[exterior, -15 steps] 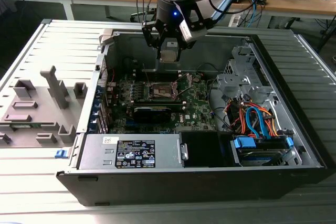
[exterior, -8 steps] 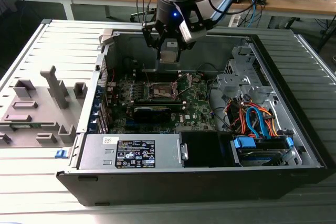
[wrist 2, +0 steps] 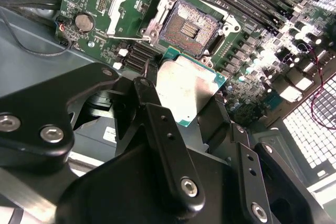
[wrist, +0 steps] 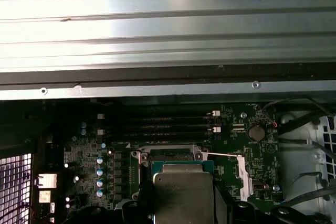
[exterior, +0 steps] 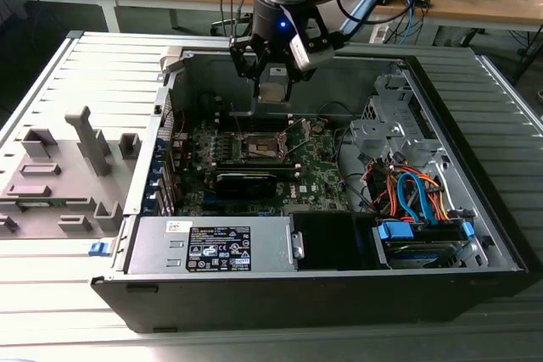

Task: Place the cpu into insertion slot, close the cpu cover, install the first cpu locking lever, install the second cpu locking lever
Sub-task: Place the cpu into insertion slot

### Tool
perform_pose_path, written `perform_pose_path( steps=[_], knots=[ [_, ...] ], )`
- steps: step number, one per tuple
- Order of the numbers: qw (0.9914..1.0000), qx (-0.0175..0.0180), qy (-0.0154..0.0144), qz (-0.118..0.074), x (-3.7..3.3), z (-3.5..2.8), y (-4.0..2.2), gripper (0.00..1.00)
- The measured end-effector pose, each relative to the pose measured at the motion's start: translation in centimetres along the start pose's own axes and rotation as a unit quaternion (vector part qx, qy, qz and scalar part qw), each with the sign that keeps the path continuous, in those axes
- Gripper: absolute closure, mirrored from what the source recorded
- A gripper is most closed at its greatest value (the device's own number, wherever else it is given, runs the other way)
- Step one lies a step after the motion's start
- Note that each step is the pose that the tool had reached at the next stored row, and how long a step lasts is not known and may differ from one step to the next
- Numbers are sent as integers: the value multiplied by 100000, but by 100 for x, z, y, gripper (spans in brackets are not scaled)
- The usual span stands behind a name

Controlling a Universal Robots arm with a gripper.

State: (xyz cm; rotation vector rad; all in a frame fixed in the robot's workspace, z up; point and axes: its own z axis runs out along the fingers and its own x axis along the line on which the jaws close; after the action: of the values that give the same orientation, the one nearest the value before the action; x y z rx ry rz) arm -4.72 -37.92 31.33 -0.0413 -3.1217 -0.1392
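Note:
My gripper (exterior: 276, 88) hangs inside the open computer case, above the green motherboard (exterior: 318, 163), and is shut on the cpu (exterior: 276, 91). In both wrist views the cpu (wrist 2: 186, 90) (wrist: 184, 192) is a flat silver square on a green base, held between the black fingers (wrist 2: 157, 124). The insertion slot (wrist 2: 194, 27) (exterior: 259, 148) lies just below it, its dark brownish centre bare. The cpu cover (wrist 2: 126, 3) is swung open beside the slot. A thin locking lever (wrist 2: 131, 38) (wrist: 220, 155) stands free next to it.
A grey power supply box (exterior: 212, 247) fills the case's near side. A long black card (exterior: 246, 182) lies in front of the slot. A drive cage with blue and orange cables (exterior: 416, 201) is on the exterior view's right. A grey fixture (exterior: 59, 175) stands outside, on the left.

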Motion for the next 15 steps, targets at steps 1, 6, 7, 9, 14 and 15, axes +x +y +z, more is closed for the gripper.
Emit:
perform_pose_path(
  steps=[1,6,7,9,14,15],
  knots=[
    [100000,-3,-1,-1,0,3,-2,45],
    [100000,-1,2,-1,0,10,-7,45],
    [100000,0,1,0,0,12,-9,45],
    [100000,-6,-2,-1,-1,19,-13,45],
    [100000,-2,1,2,-1,25,-20,45],
    [100000,0,0,1,-1,31,-26,45]
  ],
)
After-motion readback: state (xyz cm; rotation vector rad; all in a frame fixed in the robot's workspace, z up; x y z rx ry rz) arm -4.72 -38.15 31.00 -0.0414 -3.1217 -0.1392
